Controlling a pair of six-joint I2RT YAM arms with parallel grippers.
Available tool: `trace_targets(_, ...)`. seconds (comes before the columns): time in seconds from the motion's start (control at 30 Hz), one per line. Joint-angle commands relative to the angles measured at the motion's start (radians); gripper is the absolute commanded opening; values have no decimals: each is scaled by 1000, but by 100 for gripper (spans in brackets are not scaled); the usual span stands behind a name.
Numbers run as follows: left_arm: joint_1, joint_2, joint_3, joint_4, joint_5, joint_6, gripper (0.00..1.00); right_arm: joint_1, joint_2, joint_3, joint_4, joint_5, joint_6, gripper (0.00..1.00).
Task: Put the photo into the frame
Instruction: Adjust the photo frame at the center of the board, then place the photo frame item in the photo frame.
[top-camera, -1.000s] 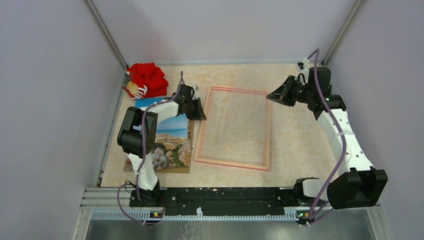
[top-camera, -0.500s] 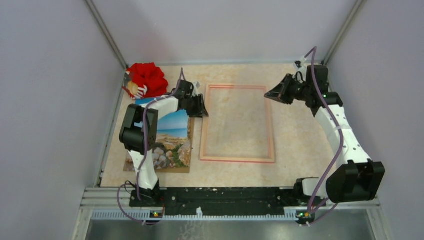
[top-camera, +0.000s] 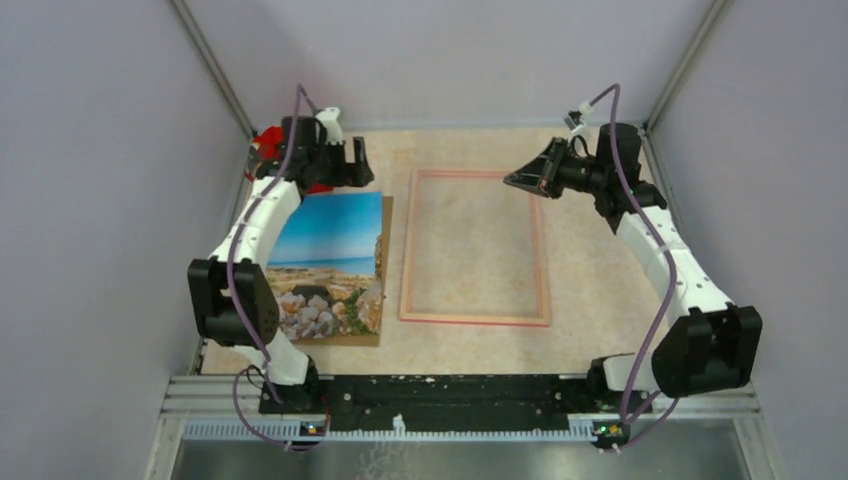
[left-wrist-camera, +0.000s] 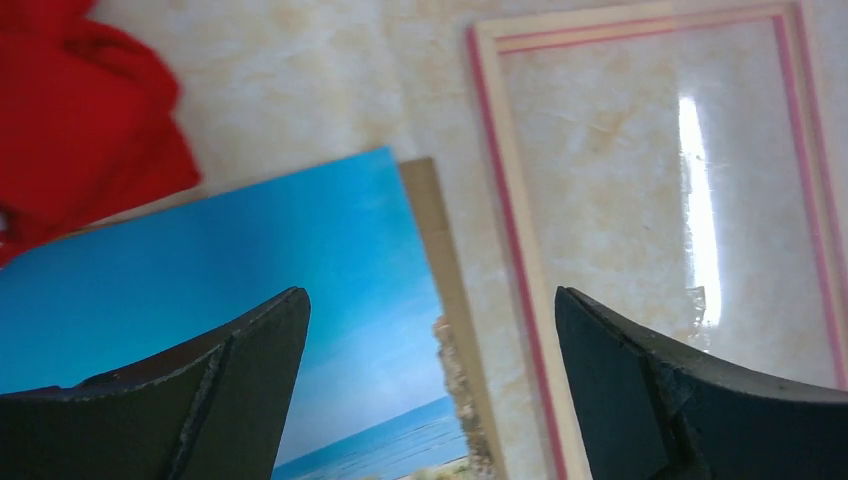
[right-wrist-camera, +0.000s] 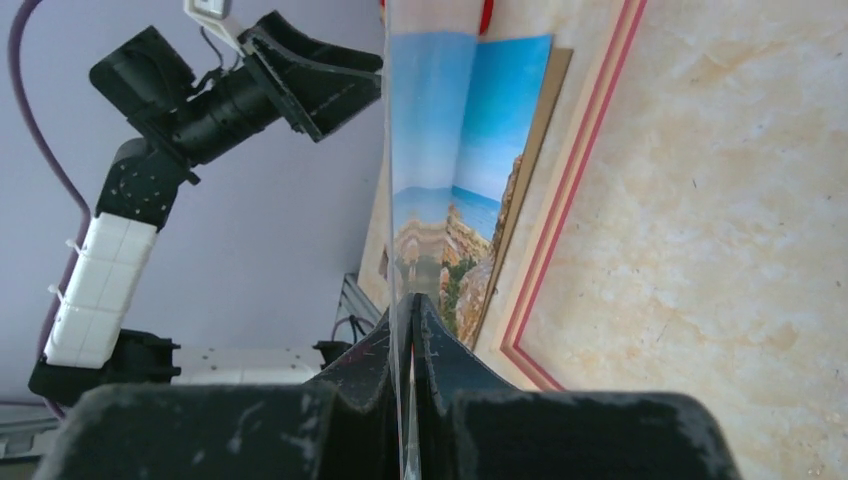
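Note:
The photo (top-camera: 330, 250) of blue sky, sea and rocks lies face up on the left of the table, also seen in the left wrist view (left-wrist-camera: 250, 260) and the right wrist view (right-wrist-camera: 490, 120). The pink frame (top-camera: 474, 319) lies flat to its right, its left rail (left-wrist-camera: 500, 200) showing beside the photo. My left gripper (top-camera: 347, 165) hovers open over the photo's far edge with nothing between its fingers (left-wrist-camera: 430, 295). My right gripper (top-camera: 515, 180) is at the frame's far right corner. It is shut (right-wrist-camera: 410, 300) on a thin clear sheet (right-wrist-camera: 425, 120) seen edge-on.
A brown backing board (top-camera: 386, 215) lies under the photo, its edge showing along the right side (left-wrist-camera: 435, 200). A red cloth (left-wrist-camera: 80, 110) sits in the back left corner (top-camera: 264, 140). Grey walls close in the table on three sides.
My left gripper opened and moved from the frame's left rail to the back left, uncovering the photo's top. The frame turned square to the table. My right gripper shifted slightly left.

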Motion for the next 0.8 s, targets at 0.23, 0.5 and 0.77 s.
trace_targets(0.23, 162, -120, -190, -41, 139, 144, 98, 9, 277, -161, 238, -61, -34, 0)
trace_targets(0.5, 151, -83, -213, -62, 173, 168, 99, 9, 286, -260, 237, 3, -78, 0)
trace_targets(0.77, 26, -30, -287, -6, 180, 179, 90, 9, 281, -328, 281, 19, -70, 0)
